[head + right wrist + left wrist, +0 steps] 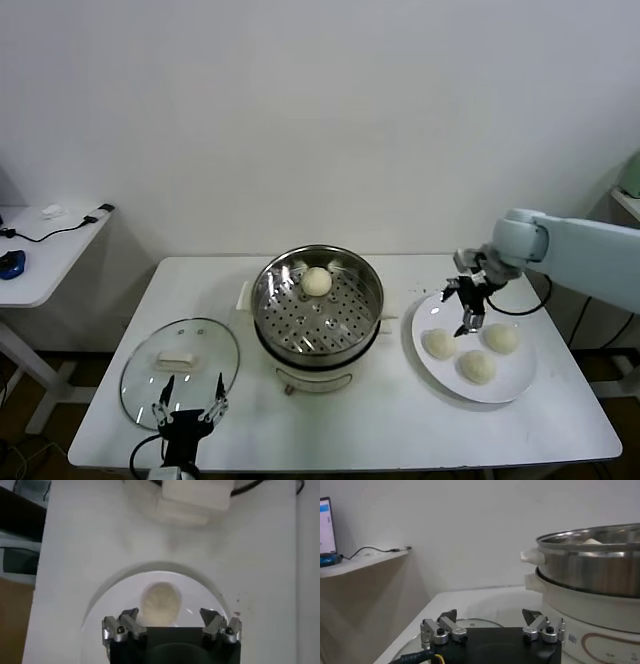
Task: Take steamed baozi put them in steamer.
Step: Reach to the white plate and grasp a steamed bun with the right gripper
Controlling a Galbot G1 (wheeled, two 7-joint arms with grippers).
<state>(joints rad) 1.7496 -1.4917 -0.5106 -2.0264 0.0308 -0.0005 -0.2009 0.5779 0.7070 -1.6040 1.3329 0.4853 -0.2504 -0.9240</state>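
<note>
The right gripper [470, 308] hangs wide open, empty, just above the plate [500, 385], where three baozi [438, 343] lie. A fourth sits in the steamer [318, 300]. The left gripper [186, 400], also wide open, idles by the lid [180, 355].

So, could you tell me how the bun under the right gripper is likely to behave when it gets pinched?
The baozi looks like soft, smooth dough, so it would probably dent under the open right gripper. It seems light for its size. Its domed shape might let it slide on the glossy plate.
</note>
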